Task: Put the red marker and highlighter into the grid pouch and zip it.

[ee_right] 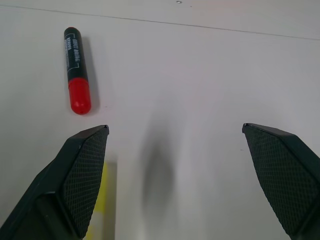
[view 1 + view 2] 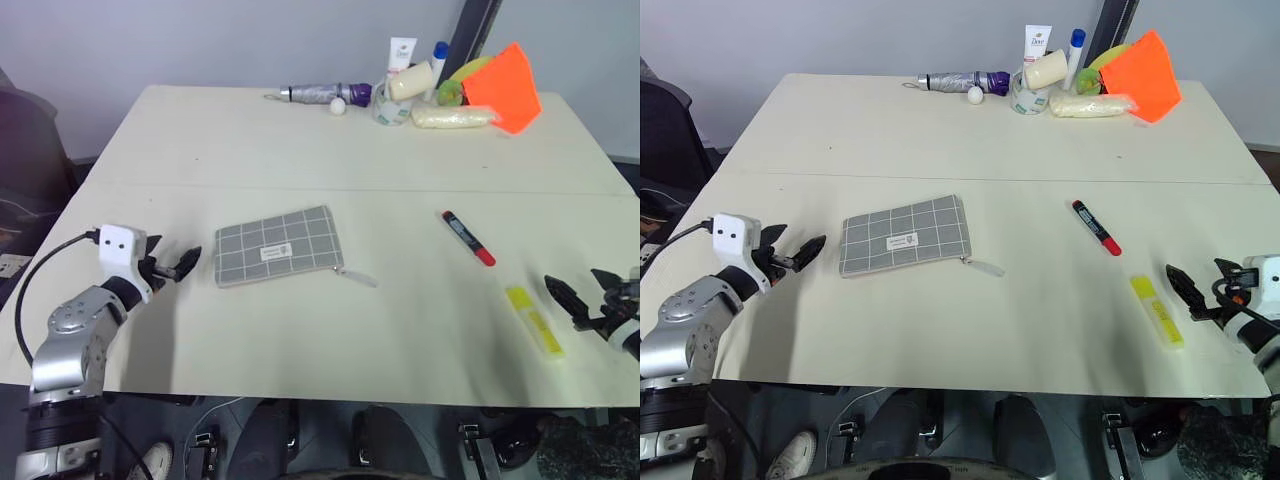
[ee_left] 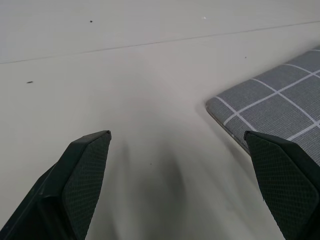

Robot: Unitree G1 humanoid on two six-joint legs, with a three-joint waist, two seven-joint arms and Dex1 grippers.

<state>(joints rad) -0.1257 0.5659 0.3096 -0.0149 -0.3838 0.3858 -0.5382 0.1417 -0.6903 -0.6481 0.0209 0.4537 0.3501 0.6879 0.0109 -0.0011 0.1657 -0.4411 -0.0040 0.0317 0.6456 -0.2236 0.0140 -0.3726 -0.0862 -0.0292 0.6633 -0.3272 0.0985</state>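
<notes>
From the head, the grid pouch [image 2: 277,246] lies flat mid-table, the red marker [image 2: 468,238] and highlighter [image 2: 534,320] apart to its right. The left wrist view shows the left gripper [image 3: 182,187] spread beside the pouch. The right wrist view shows the right gripper [image 1: 175,185] spread near the marker.

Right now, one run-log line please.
left gripper: open, beside grid pouch | right gripper: open, near highlighter | red marker: on table | pouch: unopened

Grid pouch [image 2: 275,247] flat, zipped; red marker [image 2: 468,238] beside yellow highlighter [image 2: 533,320].
</notes>
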